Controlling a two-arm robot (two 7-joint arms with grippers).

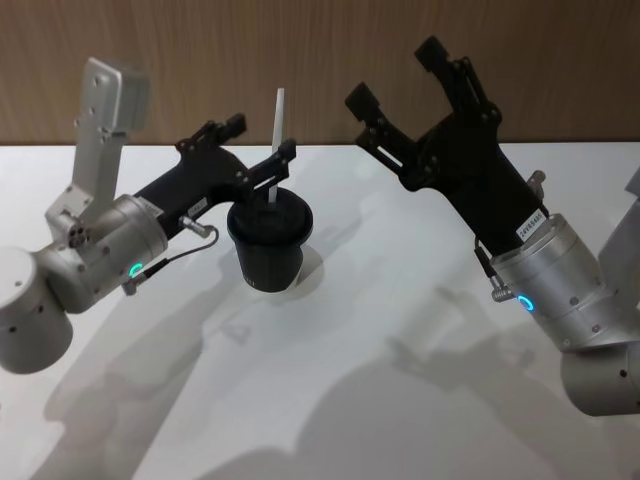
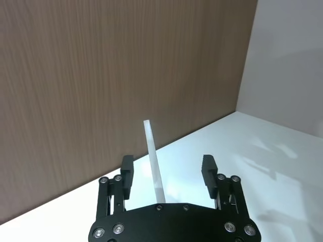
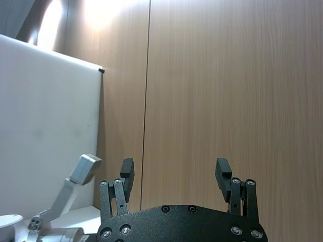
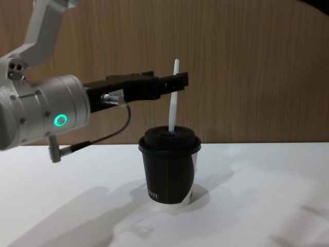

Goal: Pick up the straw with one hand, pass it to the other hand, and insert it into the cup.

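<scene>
A black paper cup [image 1: 267,250] with a domed black lid [image 4: 169,140] stands upright on the white table [image 1: 400,400], in front of a wood-grain wall [image 1: 300,60]. The white straw [image 4: 173,98] is already in the cup: its lower end passes through the lid, and the upper part rises above it, leaning slightly, as seen from the chest. The left gripper [image 1: 262,148], black on a silver-grey wrist [image 4: 46,110] with a glowing green ring [image 4: 61,120], reaches in from the robot's left, level with the upper part of the straw. Its fingers are spread wide; in the left wrist view the straw [image 2: 153,159] stands in the gap between the two fingertips [image 2: 127,164], closer to one of them, with white table visible on either side of it, so the gripper [image 2: 167,165] does not clamp it. A thin black cable [image 4: 110,135] loops beneath the left wrist. The right gripper [image 1: 395,75] is raised to the robot's right of the cup, well apart from it, pointing up toward the wall. Its fingers are also spread wide and hold nothing; in the right wrist view the gripper [image 3: 174,171] faces the wood panelling. The cup's side bears a white patch [image 4: 194,167] and small white lettering [image 4: 152,194].
</scene>
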